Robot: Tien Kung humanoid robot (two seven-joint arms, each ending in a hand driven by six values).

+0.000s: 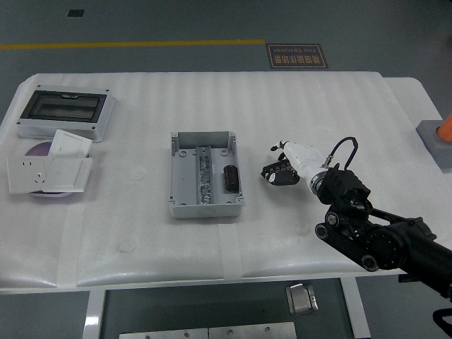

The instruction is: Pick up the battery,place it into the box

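right of the grey box (pixel 205 206), right hand (pixel 293 161) fingers (pixel 277 172) curled around a battery (pixel 274 171)

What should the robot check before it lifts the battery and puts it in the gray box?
1. Right hand is at the battery on the table: ok, its fingers are curled around the dark thing.
2. Grip is firm enough to lift: cannot tell, the fingers hide the contact.
3. Gray box is open on top: ok, no lid on it.
4. Room inside the box: ok, one dark cylinder already lies in the right part, but bare floor shows around it.
5. Path from the hand to the box: ok, only bare table lies between.
6. Left arm out of the way: ok, it is not in the picture.
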